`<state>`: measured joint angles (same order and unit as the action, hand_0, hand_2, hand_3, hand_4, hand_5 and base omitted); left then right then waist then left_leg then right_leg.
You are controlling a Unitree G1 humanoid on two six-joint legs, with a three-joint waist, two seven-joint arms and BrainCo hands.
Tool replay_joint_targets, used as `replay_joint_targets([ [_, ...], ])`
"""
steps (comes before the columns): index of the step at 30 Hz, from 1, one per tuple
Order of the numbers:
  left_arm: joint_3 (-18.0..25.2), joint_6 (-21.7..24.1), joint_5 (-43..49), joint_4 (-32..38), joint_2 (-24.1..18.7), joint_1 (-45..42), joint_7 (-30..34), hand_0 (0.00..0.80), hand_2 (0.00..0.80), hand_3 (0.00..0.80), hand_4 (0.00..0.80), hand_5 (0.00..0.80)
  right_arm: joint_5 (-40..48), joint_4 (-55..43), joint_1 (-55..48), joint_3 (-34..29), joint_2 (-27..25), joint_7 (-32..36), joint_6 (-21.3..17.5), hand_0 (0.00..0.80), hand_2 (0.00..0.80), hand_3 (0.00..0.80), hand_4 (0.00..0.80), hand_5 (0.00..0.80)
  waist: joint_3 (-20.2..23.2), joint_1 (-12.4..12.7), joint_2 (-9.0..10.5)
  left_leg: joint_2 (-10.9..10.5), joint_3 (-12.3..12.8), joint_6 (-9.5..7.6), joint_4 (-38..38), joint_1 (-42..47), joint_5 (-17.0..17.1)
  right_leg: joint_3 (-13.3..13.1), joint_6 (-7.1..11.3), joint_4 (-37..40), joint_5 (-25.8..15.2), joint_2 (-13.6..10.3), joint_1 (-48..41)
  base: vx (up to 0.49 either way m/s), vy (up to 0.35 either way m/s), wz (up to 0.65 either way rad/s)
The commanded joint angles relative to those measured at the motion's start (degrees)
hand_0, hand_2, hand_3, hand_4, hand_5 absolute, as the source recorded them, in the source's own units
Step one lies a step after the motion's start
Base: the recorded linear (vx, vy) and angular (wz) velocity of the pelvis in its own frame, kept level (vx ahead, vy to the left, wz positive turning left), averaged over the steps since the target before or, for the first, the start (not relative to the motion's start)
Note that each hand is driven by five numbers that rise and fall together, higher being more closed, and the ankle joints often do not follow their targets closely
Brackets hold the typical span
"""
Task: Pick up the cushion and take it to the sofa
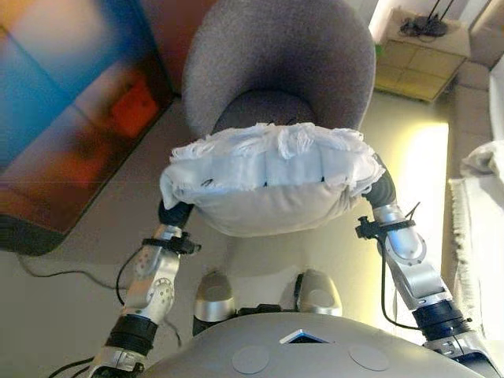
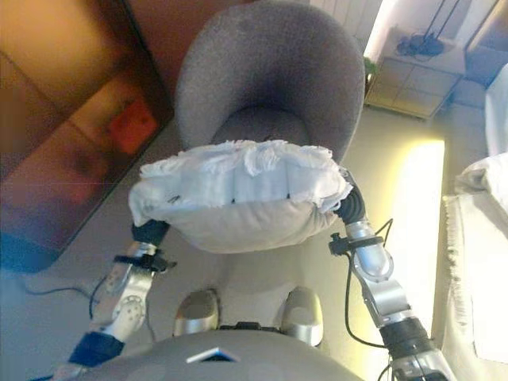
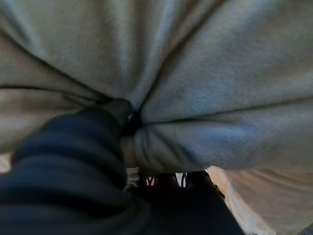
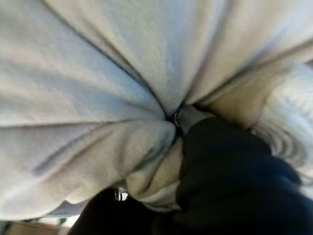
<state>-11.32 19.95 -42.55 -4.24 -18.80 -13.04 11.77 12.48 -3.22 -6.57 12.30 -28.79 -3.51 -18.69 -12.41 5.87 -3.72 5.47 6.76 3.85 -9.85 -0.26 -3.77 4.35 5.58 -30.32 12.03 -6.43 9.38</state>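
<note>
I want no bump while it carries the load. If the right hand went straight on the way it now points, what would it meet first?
The right hand is already buried in the white fringed fabric cushion. Beyond the cushion, probably the grey round-backed upholstered armchair, though depth is unclear.

The cushion (image 1: 268,185) is pale grey-white, with a shaggy tufted side facing up and a smooth cloth side below, and it hangs level in the air in front of the grey sofa (image 1: 276,55), its two ends dented inward.
</note>
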Motion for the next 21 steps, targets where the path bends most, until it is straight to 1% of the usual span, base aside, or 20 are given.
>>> replay_joint_targets([
  [1, -0.7, 4.5, -2.3, 7.6, -0.3, 4.4, 1.7, 0.800, 0.800, 0.800, 0.800, 0.800, 1.0, -9.5, 4.9, 2.5, 2.7, 2.3, -6.6, 0.800, 0.800, 0.800, 0.800, 0.800, 1.0, 0.4, 2.42, 2.0, -0.9, 2.76, 8.0, -9.2, 15.4, 1.1, -1.59, 26.0, -1.9, 3.2, -25.4, 0.482, 0.095, -0.69],
  [2, -1.0, 4.9, -2.1, 7.7, -0.2, 4.1, 1.4, 0.800, 0.800, 0.800, 0.800, 0.800, 1.2, -9.5, 4.4, 2.5, 2.7, 2.7, -6.8, 0.800, 0.800, 0.800, 0.800, 0.800, 1.1, 1.0, 2.45, 2.0, -1.4, 3.18, 10.2, -9.6, 17.3, 0.4, -1.56, 26.3, -0.9, 3.1, -26.8, 0.526, 0.104, 0.02],
  [3, -1.3, 5.5, -1.9, 7.9, 0.0, 3.4, 1.2, 0.800, 0.800, 0.800, 0.800, 0.800, 1.6, -9.6, 3.7, 2.5, 2.4, 3.5, -7.2, 0.800, 0.800, 0.800, 0.800, 0.800, 1.3, 1.7, 2.25, 2.6, -2.4, 3.87, 11.3, -11.0, 19.9, -0.7, -1.60, 26.6, 0.6, 3.2, -28.6, 0.526, 0.113, 0.25],
  [4, -1.4, 6.0, -1.7, 8.0, 0.2, 3.0, 1.2, 0.800, 0.800, 0.800, 0.800, 0.800, 2.0, -9.7, 3.4, 2.5, 2.2, 3.9, -7.6, 0.800, 0.800, 0.800, 0.800, 0.800, 1.5, 2.3, 2.09, 3.4, -3.0, 4.35, 11.7, -12.2, 21.0, -1.4, -1.51, 26.7, 1.9, 3.1, -29.7, 0.541, 0.130, -0.03],
  [6, -1.6, 6.6, -1.5, 8.0, 0.3, 2.7, 1.3, 0.800, 0.800, 0.800, 0.800, 0.800, 2.3, -9.8, 3.3, 2.5, 2.0, 4.2, -7.8, 0.800, 0.800, 0.800, 0.800, 0.800, 1.7, 2.9, 2.17, 4.2, -3.4, 4.78, 11.9, -13.2, 21.7, -2.0, -1.19, 26.0, 4.0, 2.4, -30.8, 0.447, 0.144, -0.32],
  [7, -1.0, 6.8, -1.6, 7.6, 0.0, 2.9, 1.8, 0.800, 0.800, 0.800, 0.800, 0.800, 3.3, -9.9, 3.9, 2.1, 1.4, 4.4, -7.5, 0.800, 0.800, 0.800, 0.800, 0.800, 2.0, 3.0, 2.10, 5.5, -2.4, 5.03, 9.9, -14.6, 21.4, -2.0, -0.55, 25.3, 5.4, 1.4, -31.7, 0.488, 0.198, -0.09],
  [8, -0.7, 6.6, -1.8, 7.4, -0.2, 3.3, 2.1, 0.800, 0.800, 0.800, 0.800, 0.800, 3.9, -10.1, 4.2, 1.7, 1.1, 4.7, -7.3, 0.800, 0.800, 0.800, 0.800, 0.800, 2.3, 3.0, 2.41, 5.9, -1.3, 4.82, 9.0, -15.0, 19.6, -1.4, 0.26, 24.5, 6.2, 0.0, -32.2, 0.598, 0.261, -0.07],
  [9, -0.4, 6.0, -2.0, 7.3, -0.5, 3.7, 2.1, 0.800, 0.800, 0.800, 0.800, 0.800, 4.6, -10.2, 4.2, 1.2, 1.1, 4.9, -7.1, 0.800, 0.800, 0.800, 0.800, 0.800, 2.9, 3.1, 2.92, 5.8, -0.5, 4.04, 8.4, -14.8, 17.0, -0.9, 1.33, 23.6, 6.1, -1.6, -32.6, 0.472, 0.217, -0.19],
  [10, -0.2, 5.6, -2.2, 7.3, -0.8, 3.8, 1.9, 0.800, 0.800, 0.800, 0.800, 0.800, 5.1, -10.4, 4.0, 0.8, 1.2, 5.3, -6.8, 0.800, 0.800, 0.800, 0.800, 0.800, 3.3, 3.1, 3.28, 5.5, -0.4, 3.52, 7.9, -14.8, 15.8, -0.9, 2.01, 22.7, 5.6, -2.6, -32.7, 0.526, 0.261, -0.44],
  [11, 0.1, 4.8, -2.7, 7.3, -1.4, 4.0, 2.1, 0.800, 0.800, 0.800, 0.800, 0.800, 6.1, -10.9, 3.2, -0.2, 1.4, 5.9, -6.2, 0.800, 0.800, 0.800, 0.800, 0.800, 4.2, 3.2, 3.96, 4.4, -0.6, 2.28, 5.6, -15.5, 13.8, -1.0, 3.31, 20.7, 4.1, -4.2, -33.0, 0.494, 0.260, -0.62],
  [12, 0.2, 4.2, -2.9, 7.2, -1.7, 4.3, 2.6, 0.800, 0.800, 0.800, 0.800, 0.800, 6.4, -11.4, 2.6, -0.8, 1.9, 6.1, -5.7, 0.800, 0.800, 0.800, 0.800, 0.800, 5.1, 3.2, 4.57, 3.2, -0.2, 0.73, 3.1, -16.3, 11.7, -1.0, 4.10, 18.3, 1.8, -5.5, -33.0, 0.534, 0.289, -0.72],
  [13, 0.1, 4.0, -2.3, 6.9, -1.7, 4.3, 3.1, 0.800, 0.800, 0.800, 0.800, 0.800, 6.0, -11.4, 2.2, -0.9, 2.6, 6.0, -5.5, 0.800, 0.800, 0.800, 0.800, 0.800, 5.9, 3.6, 5.31, 1.8, -0.3, -0.79, 1.7, -16.8, 9.9, -1.4, 4.90, 15.5, -2.2, -6.8, -32.8, 0.398, 0.220, -0.50],
  [14, 0.0, 3.8, -1.8, 7.0, -1.7, 4.4, 3.0, 0.800, 0.800, 0.800, 0.800, 0.800, 5.8, -11.4, 2.0, -0.9, 3.0, 5.8, -5.5, 0.800, 0.800, 0.800, 0.800, 0.800, 6.4, 3.9, 5.72, 1.0, -0.4, -1.58, 1.4, -16.7, 9.2, -1.5, 5.35, 13.2, -5.5, -7.6, -32.6, 0.426, 0.228, -0.19],
  [15, -0.5, 3.6, -1.1, 7.3, -1.9, 4.6, 2.8, 0.800, 0.800, 0.800, 0.800, 0.800, 5.0, -11.6, 1.9, -0.6, 3.8, 4.8, -5.6, 0.800, 0.800, 0.800, 0.800, 0.800, 7.2, 4.3, 6.04, -0.3, -0.7, -2.80, 1.5, -15.6, 8.3, -1.4, 5.94, 8.7, -10.6, -8.4, -31.5, 0.454, 0.236, 0.09],
  [16, -1.0, 3.7, -0.8, 7.1, -2.2, 5.0, 2.7, 0.800, 0.800, 0.800, 0.800, 0.800, 4.1, -11.8, 1.9, -0.1, 4.3, 4.0, -5.9, 0.800, 0.800, 0.800, 0.800, 0.800, 7.6, 4.3, 6.04, -1.2, -0.9, -3.54, 1.5, -14.7, 7.6, -1.3, 6.00, 5.6, -13.0, -8.8, -30.3, 0.498, 0.248, 0.14],
  [17, -1.2, 3.8, -0.4, 6.9, -2.5, 5.6, 2.6, 0.800, 0.800, 0.800, 0.800, 0.800, 3.3, -11.7, 2.0, 0.3, 4.7, 3.5, -6.1, 0.800, 0.800, 0.800, 0.800, 0.800, 7.9, 4.2, 5.97, -1.9, -1.3, -4.06, 1.8, -13.9, 7.1, -1.6, 5.79, 3.2, -14.4, -8.7, -28.9, 0.455, 0.210, 0.16],
  [18, -1.3, 3.6, -0.2, 6.8, -2.9, 6.3, 2.2, 0.800, 0.800, 0.800, 0.800, 0.800, 2.7, -11.5, 2.4, 0.8, 5.0, 2.9, -6.0, 0.800, 0.800, 0.800, 0.800, 0.800, 8.0, 3.7, 5.69, -2.7, -1.7, -4.58, 2.2, -12.6, 6.6, -2.1, 5.32, 1.5, -15.4, -7.8, -26.4, 0.418, 0.172, 0.27],
  [19, -1.4, 3.3, -0.3, 6.6, -3.1, 6.9, 1.8, 0.800, 0.800, 0.800, 0.800, 0.800, 2.4, -11.2, 2.7, 1.3, 5.2, 2.2, -5.8, 0.800, 0.800, 0.800, 0.800, 0.800, 7.9, 2.9, 5.53, -3.6, -2.4, -4.99, 2.9, -11.1, 6.2, -2.8, 4.88, 1.3, -14.8, -6.1, -23.4, 0.391, 0.137, 0.29],
  [20, -1.5, 3.1, -0.7, 6.5, -3.3, 7.4, 1.8, 0.800, 0.800, 0.800, 0.800, 0.800, 2.2, -11.1, 2.9, 1.6, 5.3, 1.6, -5.7, 0.800, 0.800, 0.800, 0.800, 0.800, 7.7, 2.1, 5.57, -4.3, -3.1, -5.16, 3.5, -10.2, 6.1, -2.9, 4.51, 2.0, -13.6, -4.6, -21.7, 0.357, 0.095, 0.37],
  [21, -1.4, 2.7, -1.0, 6.2, -3.6, 8.3, 2.1, 0.800, 0.800, 0.800, 0.800, 0.800, 2.2, -10.9, 3.1, 1.8, 5.3, 0.8, -5.5, 0.800, 0.800, 0.800, 0.800, 0.800, 7.3, 1.1, 5.58, -5.3, -4.0, -5.35, 4.2, -9.0, 6.0, -2.4, 3.91, 4.2, -11.7, -2.5, -19.4, 0.369, 0.060, 0.33],
])
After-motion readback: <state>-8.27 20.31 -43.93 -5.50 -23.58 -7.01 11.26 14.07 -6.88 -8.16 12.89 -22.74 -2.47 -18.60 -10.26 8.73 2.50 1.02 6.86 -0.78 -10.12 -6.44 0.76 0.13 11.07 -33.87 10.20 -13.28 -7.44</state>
